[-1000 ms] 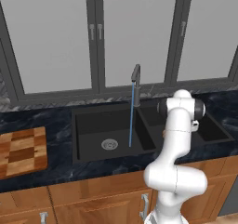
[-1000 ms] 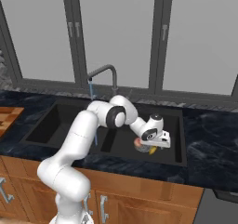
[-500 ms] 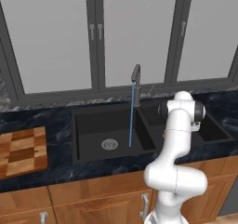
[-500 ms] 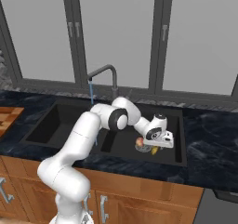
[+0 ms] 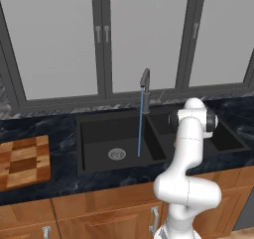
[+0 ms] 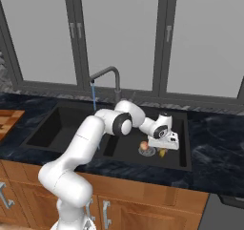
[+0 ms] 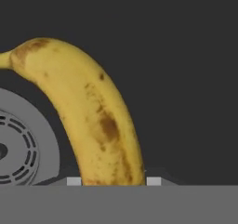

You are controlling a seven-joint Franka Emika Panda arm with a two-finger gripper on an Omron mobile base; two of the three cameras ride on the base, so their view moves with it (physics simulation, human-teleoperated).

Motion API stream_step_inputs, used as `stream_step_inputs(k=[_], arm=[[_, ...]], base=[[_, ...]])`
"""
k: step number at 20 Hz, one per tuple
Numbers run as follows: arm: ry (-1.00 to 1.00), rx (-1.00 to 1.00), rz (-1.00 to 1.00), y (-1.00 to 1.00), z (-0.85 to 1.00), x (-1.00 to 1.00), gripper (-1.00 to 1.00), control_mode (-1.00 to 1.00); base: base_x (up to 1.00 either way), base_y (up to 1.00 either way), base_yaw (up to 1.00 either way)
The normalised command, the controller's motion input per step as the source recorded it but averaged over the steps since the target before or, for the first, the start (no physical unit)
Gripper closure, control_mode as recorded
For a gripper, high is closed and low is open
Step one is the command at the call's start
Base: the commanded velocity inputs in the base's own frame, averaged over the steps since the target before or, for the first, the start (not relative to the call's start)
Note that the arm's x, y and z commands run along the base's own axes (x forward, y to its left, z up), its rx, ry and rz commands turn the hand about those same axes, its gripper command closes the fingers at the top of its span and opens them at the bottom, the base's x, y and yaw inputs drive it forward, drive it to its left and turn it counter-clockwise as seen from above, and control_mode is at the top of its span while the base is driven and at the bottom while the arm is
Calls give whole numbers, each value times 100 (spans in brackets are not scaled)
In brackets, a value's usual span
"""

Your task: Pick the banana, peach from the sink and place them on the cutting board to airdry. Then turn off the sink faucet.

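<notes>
A: Hand view first? Tool [image 7: 110,181] state?
B: Low in the right basin, right over banana [image 7: 93,116]. Pale finger pads [image 7: 73,181] just either side of the fruit's near end, close against it. Firm pinch or not, can't tell. Not lifted, lying on the black basin floor

A: Banana lie?
B: Curved, yellow w/ brown freckles, arching up and left in hand view, stem end toward the left edge. Just beside the round silver drain [image 7: 21,144], maybe overlapping its rim, hard to say

A: Peach?
B: Right base view: peach [image 6: 144,145] in the same right basin of the sink [image 6: 185,143], sitting at that drain, left of the tool [image 6: 164,150]. Bit of yellow banana [image 6: 163,152] peeking under the hand, just right of the peach. Touching or apart, can't tell at that size

A: Farther back?
B: Sink faucet [image 5: 145,84] upright behind the basins, thin blue stream [image 5: 140,126] falling into the left basin, near its own drain [image 5: 117,154]. So water on. In right base view same faucet [image 6: 108,76] behind the arm's elbow

A: Board?
B: Cutting board [image 5: 22,161] on the dark marble bench [image 5: 59,183], well left of the sink, nothing on it. Corner of it also at the left edge in right base view [image 6: 7,119]. Behind all: grey windows [image 5: 144,34] along the back wall
</notes>
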Motion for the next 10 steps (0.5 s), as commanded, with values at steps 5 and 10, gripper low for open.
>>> stream_step_inputs(k=[5, 10], arm=[[0, -1, 0, 0, 14, -13, 100, -100], [-5, -2, 0, 0, 22, -26, 100, -100]], base=[[0, 0, 0], [0, 0, 0]])
